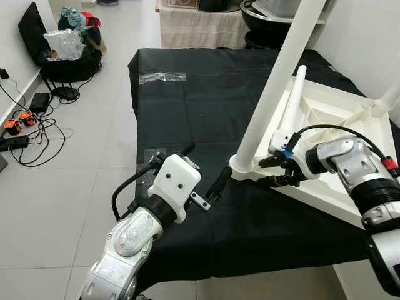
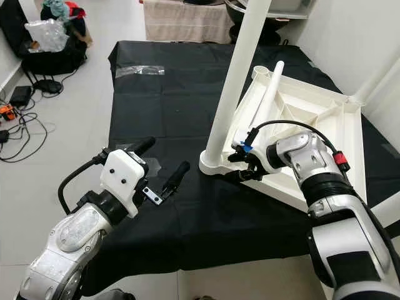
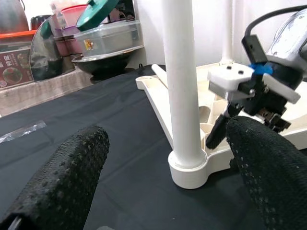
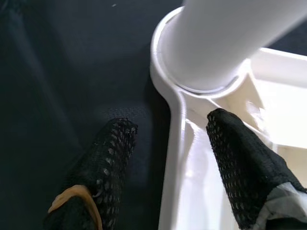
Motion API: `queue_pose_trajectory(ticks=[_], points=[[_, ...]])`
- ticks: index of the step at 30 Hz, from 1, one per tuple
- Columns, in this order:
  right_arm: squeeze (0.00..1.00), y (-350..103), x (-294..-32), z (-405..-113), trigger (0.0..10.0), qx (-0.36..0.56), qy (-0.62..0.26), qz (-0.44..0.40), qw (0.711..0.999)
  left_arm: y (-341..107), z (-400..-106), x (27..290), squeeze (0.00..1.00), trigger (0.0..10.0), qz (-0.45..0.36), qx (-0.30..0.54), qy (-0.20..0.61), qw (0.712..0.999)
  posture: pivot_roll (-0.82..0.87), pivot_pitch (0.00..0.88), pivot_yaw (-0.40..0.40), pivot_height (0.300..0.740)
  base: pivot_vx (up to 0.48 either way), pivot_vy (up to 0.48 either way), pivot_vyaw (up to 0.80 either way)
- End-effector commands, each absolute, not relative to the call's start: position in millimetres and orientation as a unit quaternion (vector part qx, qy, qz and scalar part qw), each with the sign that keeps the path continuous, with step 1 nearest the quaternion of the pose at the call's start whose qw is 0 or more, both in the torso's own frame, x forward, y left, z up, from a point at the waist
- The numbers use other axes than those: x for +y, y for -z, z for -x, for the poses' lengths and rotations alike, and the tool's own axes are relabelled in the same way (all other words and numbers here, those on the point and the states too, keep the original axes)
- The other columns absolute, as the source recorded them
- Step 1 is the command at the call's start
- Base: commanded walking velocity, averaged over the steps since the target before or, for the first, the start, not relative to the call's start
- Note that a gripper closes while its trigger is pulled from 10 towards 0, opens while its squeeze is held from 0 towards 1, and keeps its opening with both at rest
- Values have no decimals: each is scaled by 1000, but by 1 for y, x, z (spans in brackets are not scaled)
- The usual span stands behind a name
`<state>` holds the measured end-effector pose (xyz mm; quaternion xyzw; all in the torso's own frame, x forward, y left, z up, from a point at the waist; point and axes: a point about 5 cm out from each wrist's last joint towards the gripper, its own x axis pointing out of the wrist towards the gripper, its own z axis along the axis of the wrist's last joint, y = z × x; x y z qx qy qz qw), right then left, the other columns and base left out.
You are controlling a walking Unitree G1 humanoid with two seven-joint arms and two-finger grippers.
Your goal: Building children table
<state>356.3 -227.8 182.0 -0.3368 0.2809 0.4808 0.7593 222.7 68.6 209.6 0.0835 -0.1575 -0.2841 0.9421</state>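
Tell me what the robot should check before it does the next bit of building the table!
1. Leg standing in the tabletop's corner socket: ok, upright.
2. Right gripper on the tabletop edge, one finger each side of the rim: ok, but not closed.
3. Left gripper open and apart from the leg: ok.
4. Second leg within reach, lying inside the tabletop: ok.
5. Leg fully seated in the socket: cannot tell.
6. Tabletop resting on the black cloth: ok.
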Motion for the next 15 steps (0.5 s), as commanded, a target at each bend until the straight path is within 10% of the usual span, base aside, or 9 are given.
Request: queue_pose_trajectory(ticks=[1, 6, 7, 15], points=[[0, -171, -224, -354, 10000, 293, -489, 362, 737, -210, -220, 66, 0, 10000, -79, -159, 287, 941, 43, 110, -103, 740, 0, 0, 0], [0, -167, -210, -363, 10000, 291, -477, 392, 731, -212, -220, 65, 0, 10000, -77, -161, 287, 941, 39, 124, -107, 740, 0, 0, 0], [0, -170, -206, -366, 275, 284, -474, 401, 731, -212, -220, 65, 0, 10000, -77, -162, 286, 941, 39, 129, -108, 740, 0, 0, 0], [0, -185, -186, -376, 0, 245, -483, 415, 731, -212, -219, 65, 0, 10000, -76, -161, 282, 943, 33, 139, -117, 740, 0, 0, 0]])
